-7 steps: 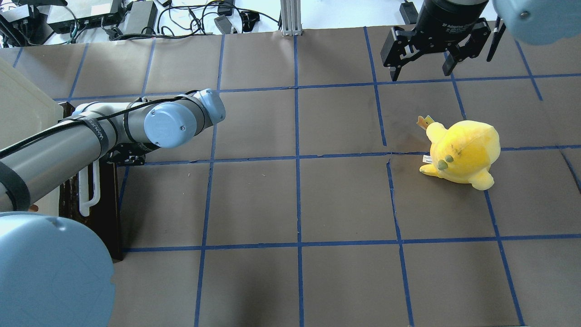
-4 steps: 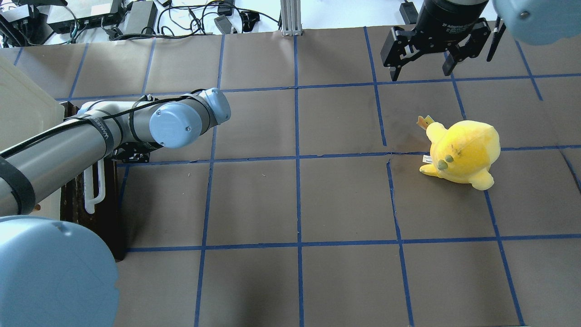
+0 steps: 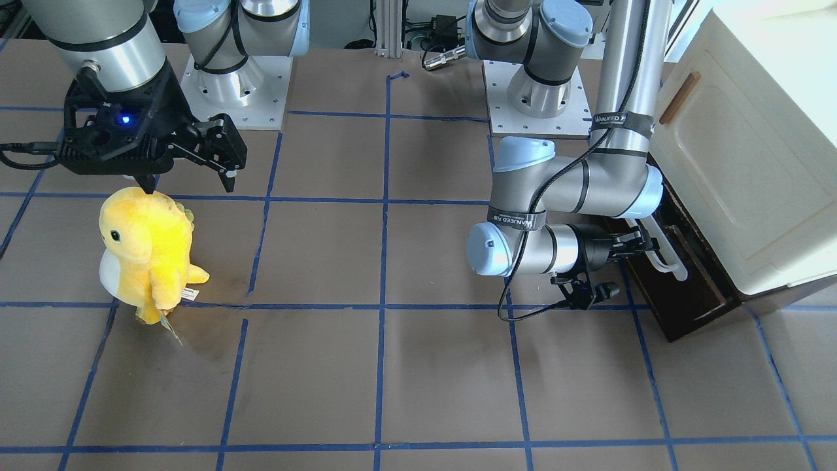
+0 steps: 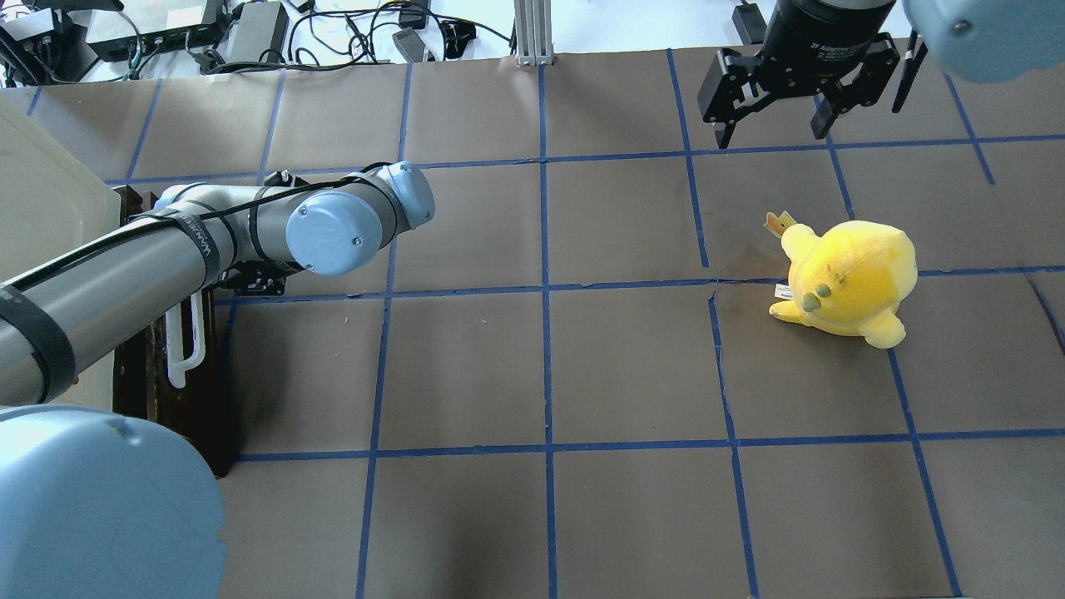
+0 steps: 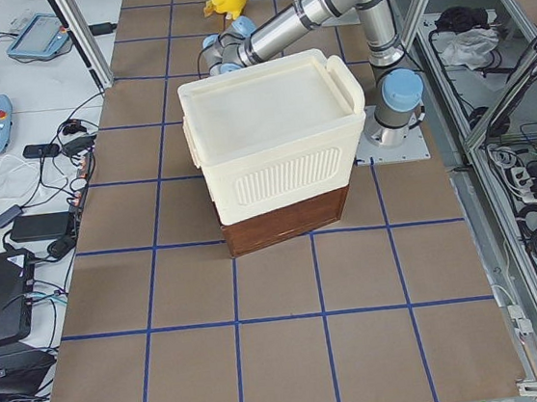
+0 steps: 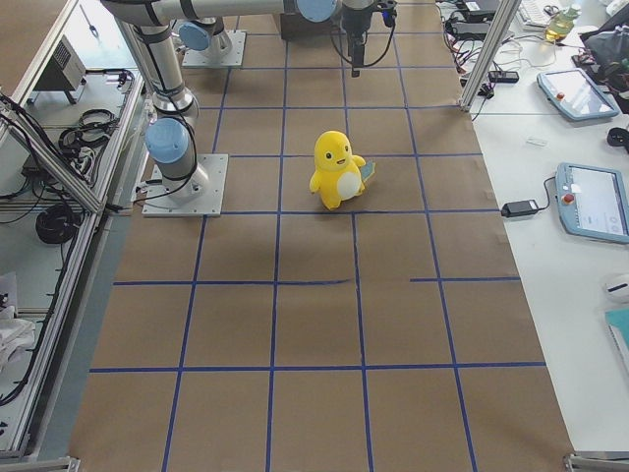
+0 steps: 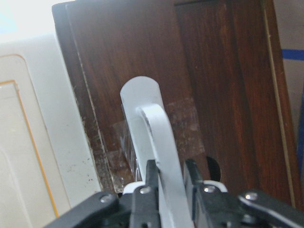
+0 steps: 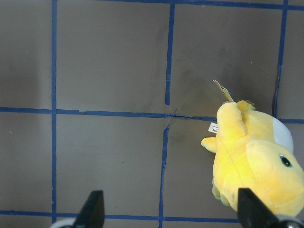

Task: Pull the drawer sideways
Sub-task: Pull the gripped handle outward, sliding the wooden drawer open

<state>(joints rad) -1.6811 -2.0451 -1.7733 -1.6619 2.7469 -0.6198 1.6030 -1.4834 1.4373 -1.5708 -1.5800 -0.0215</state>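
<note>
The drawer's dark brown front (image 4: 179,416) stands at the table's left, under the cream cabinet, and also shows in the front-facing view (image 3: 693,288). Its white bar handle (image 4: 187,341) runs along the front. My left gripper (image 7: 171,190) is shut on the handle (image 7: 161,142) near one end, a finger on each side. In the front-facing view the left gripper (image 3: 644,247) reaches sideways to the handle (image 3: 667,255). The drawer's inside is hidden. My right gripper (image 4: 774,125) hangs open and empty over the far right of the table.
A yellow plush toy (image 4: 849,279) stands on the right half of the table, below the right gripper (image 8: 172,211). The cream cabinet (image 3: 739,163) with a small brown handle (image 3: 680,98) sits above the drawer. Cables and boxes lie beyond the table's far edge.
My left arm has moved to the right with the white handle in its grip, and the drawer front has slid out from the cabinet with it. The right arm has not moved.
</note>
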